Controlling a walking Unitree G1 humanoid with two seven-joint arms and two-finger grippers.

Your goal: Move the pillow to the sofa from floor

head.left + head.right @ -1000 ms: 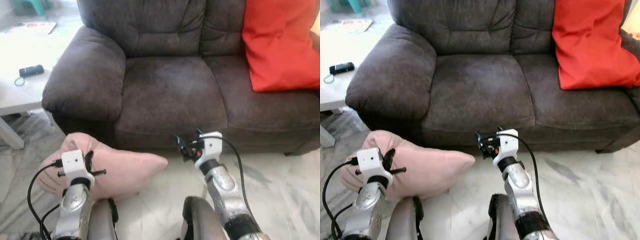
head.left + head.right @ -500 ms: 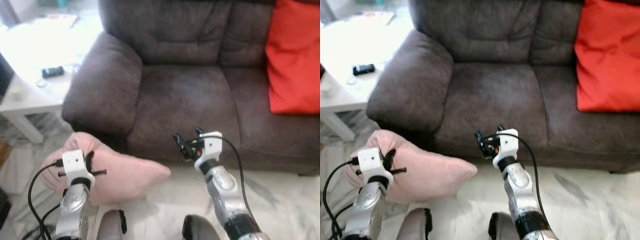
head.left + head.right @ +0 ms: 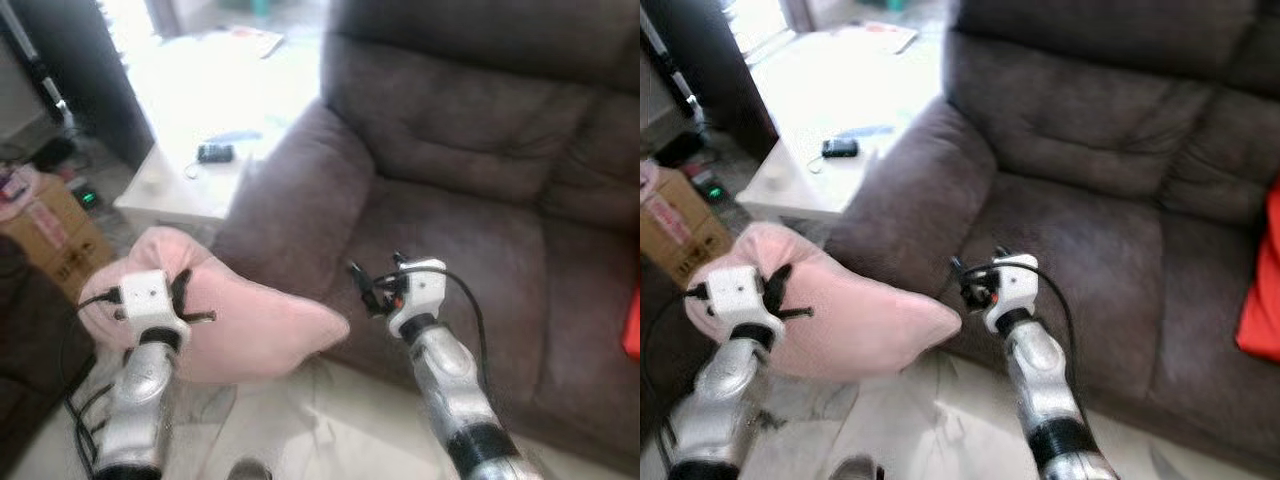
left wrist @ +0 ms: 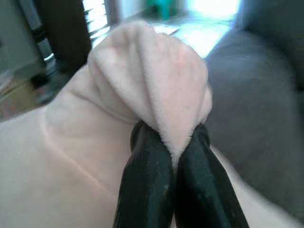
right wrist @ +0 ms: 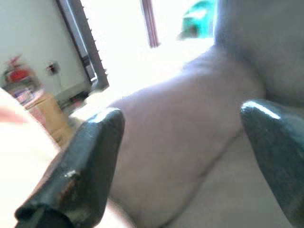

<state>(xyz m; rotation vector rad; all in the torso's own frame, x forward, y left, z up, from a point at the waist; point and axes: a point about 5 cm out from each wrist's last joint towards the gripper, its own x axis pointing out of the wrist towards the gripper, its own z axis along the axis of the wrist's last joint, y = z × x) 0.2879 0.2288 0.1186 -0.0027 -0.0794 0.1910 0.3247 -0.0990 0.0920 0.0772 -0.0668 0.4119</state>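
Pillow (image 4: 95, 142) fold pinched between closed left fingers (image 4: 147, 190); right fingers (image 5: 90, 161) spread wide.

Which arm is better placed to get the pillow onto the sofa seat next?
Left. The left gripper is already shut on a fold of the pink pillow, held beside the sofa armrest. The right gripper hangs open and empty over the seat edge.

- Left pincer (image 3: 777, 290): against the pink pillow (image 3: 850, 320), held off the floor beside the sofa (image 3: 1080, 180) armrest.
- Right pincer (image 3: 965, 285): before the seat cushion.
- White surface (image 3: 810, 170): carries a dark device (image 3: 840, 148).
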